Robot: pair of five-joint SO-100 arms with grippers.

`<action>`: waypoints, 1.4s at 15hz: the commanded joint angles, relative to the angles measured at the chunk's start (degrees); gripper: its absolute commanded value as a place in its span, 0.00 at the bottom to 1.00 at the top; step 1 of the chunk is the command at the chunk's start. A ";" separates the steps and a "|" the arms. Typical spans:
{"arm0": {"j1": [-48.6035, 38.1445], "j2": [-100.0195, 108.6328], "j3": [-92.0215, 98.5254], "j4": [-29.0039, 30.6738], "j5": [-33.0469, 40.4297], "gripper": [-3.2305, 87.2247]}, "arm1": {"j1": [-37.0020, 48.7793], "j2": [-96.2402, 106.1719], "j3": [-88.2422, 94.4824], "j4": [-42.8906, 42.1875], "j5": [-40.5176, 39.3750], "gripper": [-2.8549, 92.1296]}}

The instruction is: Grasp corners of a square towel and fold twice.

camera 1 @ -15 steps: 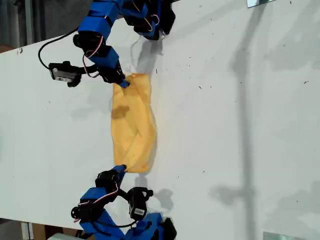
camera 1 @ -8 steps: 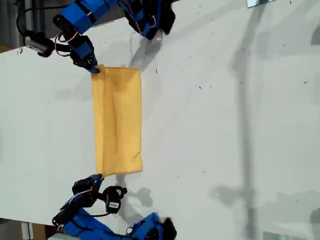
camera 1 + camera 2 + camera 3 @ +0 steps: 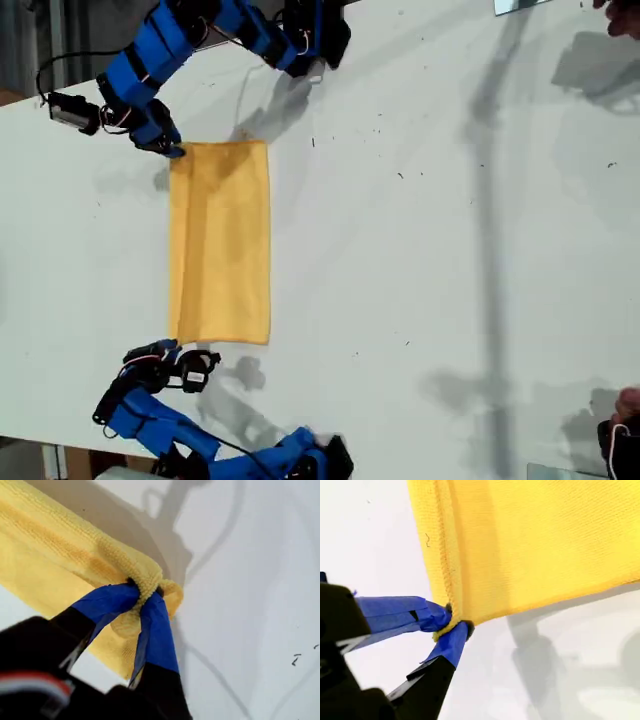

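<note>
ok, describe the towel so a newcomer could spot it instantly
On the white table, look between the two blue arms toward the exterior view's left. The soft yellow-orange terry towel lies folded into a tall rectangle, pinched at two corners by blue-taped grippers; it is the only coloured cloth there.

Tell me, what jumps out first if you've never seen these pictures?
The bright yellow towel grabs the eye: a long, folded strip stretched over the white table, left of centre in the exterior view. A blue arm pinches a corner at each end, one at that view's top, one at its bottom. Up close, my first tool and my second tool each bite a bunched corner with blue-taped tips.
</note>
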 commanded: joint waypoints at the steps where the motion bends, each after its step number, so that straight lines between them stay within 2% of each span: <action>1: -4.22 -3.25 -3.87 -1.67 0.62 0.03 | 2.55 -4.92 -7.38 -0.79 -0.88 0.03; 2: -4.57 -3.52 -3.52 -1.23 0.97 0.03 | 2.37 -5.10 -7.38 -0.70 -0.88 0.03; 6: 0.88 7.65 1.14 8.44 -1.76 0.03 | -2.55 5.54 -0.18 3.08 -0.88 0.03; 8: 7.03 16.44 11.25 8.35 -5.27 0.03 | -6.50 12.66 7.82 3.87 0.44 0.03; 10: 13.80 21.80 18.98 7.21 -11.07 0.03 | -10.37 18.90 16.96 3.34 2.81 0.03; 12: 19.16 25.58 27.33 3.60 -14.85 0.03 | -14.24 26.89 25.58 2.37 5.63 0.03; 15: 23.29 28.21 38.06 -2.55 -19.07 0.03 | -17.67 38.67 36.74 0.97 9.32 0.03; 17: 24.35 28.65 41.13 -4.48 -20.04 0.03 | -18.28 39.64 38.50 0.44 9.67 0.03; 18: 24.52 28.56 40.96 -4.31 -19.25 0.06 | -18.90 39.64 39.02 0.26 9.84 0.17; 19: 24.52 28.39 40.08 -2.46 -19.16 0.17 | -19.60 39.64 39.46 0.09 9.76 0.32; 20: 24.17 29.79 39.99 -1.23 -19.16 0.38 | -19.78 39.64 39.73 -0.35 9.76 0.35; 21: 23.73 31.64 40.25 -0.62 -19.07 0.41 | -19.42 39.55 39.90 -0.70 9.67 0.37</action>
